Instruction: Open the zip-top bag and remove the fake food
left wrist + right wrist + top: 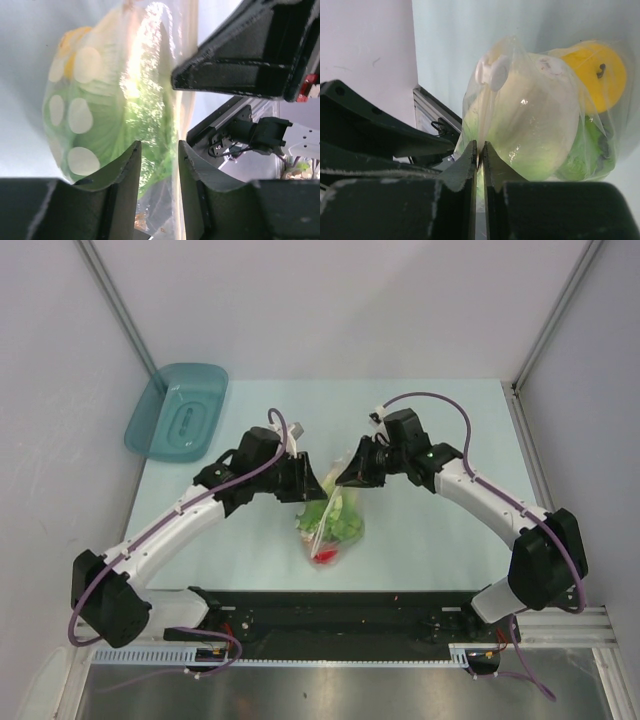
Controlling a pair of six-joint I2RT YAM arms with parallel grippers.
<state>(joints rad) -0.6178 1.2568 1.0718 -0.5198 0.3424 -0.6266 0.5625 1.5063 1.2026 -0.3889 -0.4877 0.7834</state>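
Zip-top bag holds lettuce leaf, yellow fruit, red piece.

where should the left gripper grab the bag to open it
Likely the thin film at the top of the bag, beside where the right gripper pinches it. Come from the left: that film sits between the fingers of the open left gripper.

Just one clear dotted plastic zip-top bag and one teal plastic tray here. Toy food: one ruffled green lettuce leaf, one round yellow fruit, one small red piece.
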